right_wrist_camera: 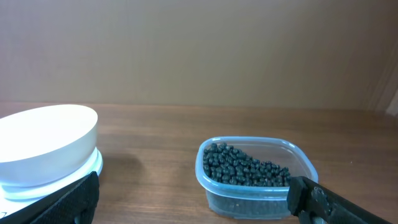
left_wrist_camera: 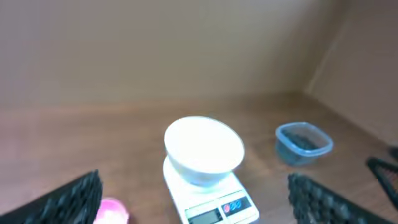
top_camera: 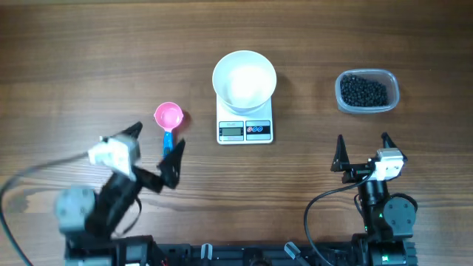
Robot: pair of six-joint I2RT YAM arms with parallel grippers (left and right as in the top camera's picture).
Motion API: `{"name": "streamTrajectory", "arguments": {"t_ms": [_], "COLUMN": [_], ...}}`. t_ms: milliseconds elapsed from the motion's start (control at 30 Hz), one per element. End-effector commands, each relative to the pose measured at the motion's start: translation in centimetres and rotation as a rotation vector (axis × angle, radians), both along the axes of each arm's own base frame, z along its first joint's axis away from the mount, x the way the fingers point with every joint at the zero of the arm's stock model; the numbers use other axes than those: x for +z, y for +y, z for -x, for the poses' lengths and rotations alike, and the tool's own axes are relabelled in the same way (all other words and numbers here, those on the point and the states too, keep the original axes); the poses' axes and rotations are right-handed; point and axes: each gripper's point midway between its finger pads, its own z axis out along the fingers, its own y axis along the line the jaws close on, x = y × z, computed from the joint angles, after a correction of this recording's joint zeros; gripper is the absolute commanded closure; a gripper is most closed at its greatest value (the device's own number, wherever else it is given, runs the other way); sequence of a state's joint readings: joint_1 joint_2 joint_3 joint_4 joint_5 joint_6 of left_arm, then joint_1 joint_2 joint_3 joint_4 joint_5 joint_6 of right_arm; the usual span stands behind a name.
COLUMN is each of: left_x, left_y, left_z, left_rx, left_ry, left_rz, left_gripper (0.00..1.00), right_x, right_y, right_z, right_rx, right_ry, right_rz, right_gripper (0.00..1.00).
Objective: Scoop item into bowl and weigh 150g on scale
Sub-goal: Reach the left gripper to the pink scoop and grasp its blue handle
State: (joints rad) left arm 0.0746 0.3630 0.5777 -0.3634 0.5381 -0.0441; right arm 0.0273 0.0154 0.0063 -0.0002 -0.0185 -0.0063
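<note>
Your left gripper (top_camera: 158,135) hangs with its jaws spread wide and nothing between them. It is angled toward the pink scoop (top_camera: 168,116), whose blue handle lies just beside one finger. Your right gripper (top_camera: 363,140) is likewise wide apart and empty, high over the wooden surface (top_camera: 74,59). It points at the clear plastic tub (top_camera: 397,90) but stands apart from it.

The black beads (top_camera: 363,90) all sit in that tub at the right; none show on the wood. The white bowl (top_camera: 244,80) stands on the small white scale (top_camera: 244,131) in the middle and looks empty. The scale's display is too small to read.

By the look of it nothing has been scooped, so you are at the first step: picking up the scoop. The next move calls for lowering the left gripper over the blue handle and closing across its narrow width, with the cup kept level.

The scoop is at the left and the beads at the far right, with the bowl between them. You will probably either reach across or have the right gripper draw the tub nearer. Either way, take care not to nudge the bowl on the scale.
</note>
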Motion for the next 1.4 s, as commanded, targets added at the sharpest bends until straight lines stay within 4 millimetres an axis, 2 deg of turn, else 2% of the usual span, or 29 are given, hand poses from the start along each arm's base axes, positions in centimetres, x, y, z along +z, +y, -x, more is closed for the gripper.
{"name": "streamTrajectory", "arguments": {"t_ms": [0, 67, 100, 167, 200, 233, 300, 333, 400, 433, 500, 567, 633, 700, 733, 800, 933, 1000, 1067, 1100, 1133, 1167, 1200, 1367], "left_x": [-0.1, -1.4, -2.1, -4.9, -6.4, -8.7, -11.8, -12.4, -13.7, -14.4, -17.2, -19.3, -22.0, -23.5, -24.2, -24.5, -25.8, -26.7, -27.5, -27.7, -27.8, -27.7, -27.8, -27.8], "left_y": [-0.8, -2.9, -2.9, -2.6, -1.6, 0.9, 4.5, 4.6, 4.6, 5.5, 9.3, 9.0, 7.5, 7.3, 7.3, 6.9, 6.1, 4.6, 4.1, 4.1, 3.8, 3.1, 2.9, 3.0], "left_z": [-2.5, -2.7, -3.1, -4.8, -5.9, -7.5, -8.6, -8.8, -8.5, -8.4, -6.9, -6.3, -6.1, -6.1, -6.1, -6.5, -6.5, -6.7, -6.9, -7.1, -7.1, -6.9, -6.9, -7.7], "left_rx": [-0.083, -0.235, -0.238, -0.219, -0.147, 0.053, 0.35, 0.367, 0.367, 0.425, 0.66, 0.658, 0.589, 0.582, 0.582, 0.509, 0.409, 0.287, 0.252, 0.249, 0.22, 0.153, 0.136, 0.138], "left_ry": [0.193, 0.279, 0.311, 0.425, 0.477, 0.586, 0.727, 0.754, 0.802, 0.817, 0.902, 0.998, 1.119, 1.171, 1.188, 1.171, 1.195, 1.205, 1.214, 1.213, 1.212, 1.205, 1.204, 1.172], "left_rz": [0.029, 0.089, 0.097, 0.117, 0.107, 0.147, 0.252, 0.268, 0.25, 0.224, 0.12, 0.11, 0.137, 0.135, 0.131, 0.075, 0.033, 0.035, 0.039, 0.038, 0.036, 0.032, 0.034, 0.034], "left_gripper": [0.0, 0.0, 0.0, 0.0, 0.0, 0.0, 0.0, 0.0, 0.0, 0.0, 0.0, 0.0, 0.0, 0.0, 0.0, 0.09, 0.11, 0.12, 0.15, 0.25, 0.32, 0.29, 0.22, 0.3], "right_x": [0.1, 0.1, 0.1, 0.1, 0.1, 0.1, 0.1, 0.1, 0.1, 0.1, 0.1, 0.1, 0.1, 0.1, 0.1, 0.1, 0.1, 0.1, 0.1, 0.1, 0.1, 0.1, 0.1, 0.1], "right_y": [0.0, 0.0, 0.0, 0.0, 0.0, 0.0, 0.0, 0.0, 0.0, 0.0, 0.0, 0.0, 0.0, 0.0, 0.0, 0.0, 0.0, 0.0, 0.0, 0.0, 0.0, 0.0, 0.0, 0.0], "right_z": [0.0, 0.0, 0.0, 0.0, 0.0, 0.0, 0.0, 0.0, 0.0, 0.0, 0.0, 0.0, 0.0, 0.0, 0.0, 0.0, 0.0, 0.0, 0.0, 0.0, 0.0, 0.0, 0.0, 0.0], "right_rx": [0.003, 0.003, 0.003, 0.003, 0.003, 0.003, 0.003, 0.003, 0.003, 0.003, 0.003, 0.003, 0.003, 0.003, 0.003, 0.003, 0.003, 0.003, 0.003, 0.003, 0.003, 0.003, 0.002, 0.003], "right_ry": [-0.008, -0.008, -0.008, -0.008, -0.008, -0.008, -0.008, -0.008, -0.008, -0.008, -0.008, -0.008, -0.008, -0.008, -0.008, -0.008, -0.008, -0.008, -0.008, -0.008, -0.008, -0.008, -0.008, -0.008], "right_rz": [0.017, 0.017, 0.017, 0.017, 0.017, 0.017, 0.017, 0.017, 0.017, 0.017, 0.017, 0.017, 0.017, 0.017, 0.017, 0.017, 0.017, 0.017, 0.017, 0.017, 0.017, 0.017, 0.017, 0.017], "right_gripper": [0.0, 0.0, 0.0, 0.0, 0.0, 0.0, 0.0, 0.0, 0.0, 0.0, 0.0, 0.0, 0.0, 0.0, 0.0, 0.0, 0.0, 0.0, 0.0, 0.0, 0.0, 0.0, 0.0, 0.0]}}
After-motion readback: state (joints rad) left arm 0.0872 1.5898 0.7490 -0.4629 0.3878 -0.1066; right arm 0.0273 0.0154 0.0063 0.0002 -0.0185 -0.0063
